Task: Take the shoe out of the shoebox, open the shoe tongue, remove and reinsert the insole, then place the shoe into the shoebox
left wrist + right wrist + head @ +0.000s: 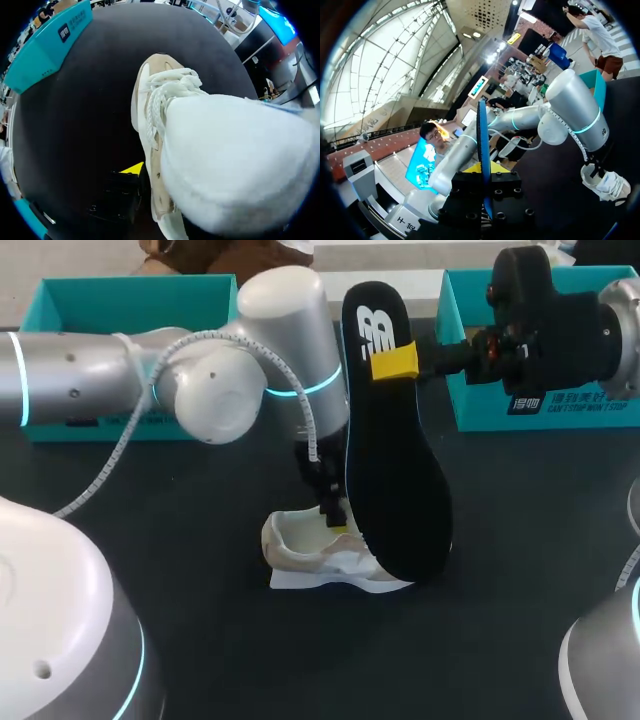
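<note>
Head view: the insole (397,475), clamped at its heel end by the right gripper (394,362), may buckle if its toe catches the collar of the shoe (325,558) at mid-table. The insole's long axis is steep, toe down; the shoe's toe is pointed toward the table's right edge. Left wrist view: the left gripper (135,170) is at the shoe's opening, and its grasp cannot be determined. Right wrist view: the insole is seen edge-on.

A large exhibition-style hall — arched glazed roof (395,75) overhead, robot arms (200,380) at a black table (150,540).
</note>
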`<state>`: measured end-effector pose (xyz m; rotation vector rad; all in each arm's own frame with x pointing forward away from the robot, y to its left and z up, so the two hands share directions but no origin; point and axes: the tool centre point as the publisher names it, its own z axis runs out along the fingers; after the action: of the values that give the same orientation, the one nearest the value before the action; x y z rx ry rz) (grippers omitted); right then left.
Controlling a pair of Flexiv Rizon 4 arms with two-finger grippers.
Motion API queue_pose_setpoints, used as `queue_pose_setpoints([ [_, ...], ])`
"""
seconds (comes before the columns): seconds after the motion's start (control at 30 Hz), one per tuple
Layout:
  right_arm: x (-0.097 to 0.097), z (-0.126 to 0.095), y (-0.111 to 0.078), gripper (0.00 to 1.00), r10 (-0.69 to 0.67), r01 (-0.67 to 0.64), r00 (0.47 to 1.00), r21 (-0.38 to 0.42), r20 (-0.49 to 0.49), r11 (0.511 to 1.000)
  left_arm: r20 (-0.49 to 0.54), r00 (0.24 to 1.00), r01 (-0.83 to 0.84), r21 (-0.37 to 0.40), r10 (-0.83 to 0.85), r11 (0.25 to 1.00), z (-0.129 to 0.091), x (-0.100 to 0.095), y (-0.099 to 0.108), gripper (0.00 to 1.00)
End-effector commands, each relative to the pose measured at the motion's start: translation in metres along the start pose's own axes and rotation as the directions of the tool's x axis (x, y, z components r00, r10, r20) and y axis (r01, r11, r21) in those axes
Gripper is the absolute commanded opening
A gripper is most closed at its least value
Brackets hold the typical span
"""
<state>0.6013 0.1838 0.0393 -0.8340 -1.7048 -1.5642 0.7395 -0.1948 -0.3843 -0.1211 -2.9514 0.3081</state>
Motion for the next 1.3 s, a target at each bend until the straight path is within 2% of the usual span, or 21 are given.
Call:
queue_pose_setpoints([
  [0.03,-0.001,0.002,0.001,0.0,0.001,-0.001,1.0,0.001,0.001,1.0,-0.018,1.0,-0.017,0.0,0.017,1.0,0.005,-0.001,-0.004,0.0],
  [0.23,-0.001,0.002,0.001,0.0,0.001,-0.001,1.0,0.001,0.001,1.0,-0.173,0.98,-0.102,-0.005,0.1,0.995,0.001,0.003,-0.002,0.0],
  [0.33,-0.001,0.002,0.001,0.0,0.001,-0.001,1.0,0.001,0.001,1.0,-0.31,0.936,-0.18,-0.011,0.168,0.984,-0.005,-0.001,0.0,0.0],
  [0.43,-0.001,0.002,0.001,0.0,0.001,-0.001,1.0,0.001,0.001,1.0,-0.441,0.861,-0.289,-0.017,0.252,0.957,-0.013,-0.008,0.0,0.0],
  [0.57,-0.001,0.002,0.001,0.0,0.001,-0.001,1.0,0.001,0.001,1.0,-0.559,0.724,-0.489,-0.004,0.404,0.872,-0.024,-0.011,-0.002,0.0],
  [0.7,-0.001,0.002,0.001,0.0,0.001,-0.001,1.0,0.001,0.001,1.0,-0.673,0.494,-0.717,0.043,0.55,0.696,-0.035,-0.01,-0.003,0.0],
  [0.8,-0.001,0.002,0.001,0.0,0.001,-0.001,1.0,0.001,0.001,1.0,-0.734,0.294,-0.822,0.133,0.612,0.554,-0.041,-0.011,-0.003,0.0],
  [0.83,-0.001,0.002,0.001,0.0,0.001,-0.001,1.0,0.001,0.001,1.0,-0.735,0.25,-0.845,0.151,0.63,0.512,-0.043,-0.012,-0.003,0.0],
  [0.97,-0.001,0.002,0.001,0.0,0.001,-0.001,1.0,0.001,0.001,1.0,-0.738,0.177,-0.886,0.168,0.651,0.432,-0.049,-0.015,-0.005,0.0],
  [1.3,-0.001,0.002,0.001,0.0,0.001,-0.001,1.0,0.001,0.001,1.0,-0.738,0.177,-0.886,0.168,0.651,0.432,-0.049,-0.015,-0.005,0.0],
])
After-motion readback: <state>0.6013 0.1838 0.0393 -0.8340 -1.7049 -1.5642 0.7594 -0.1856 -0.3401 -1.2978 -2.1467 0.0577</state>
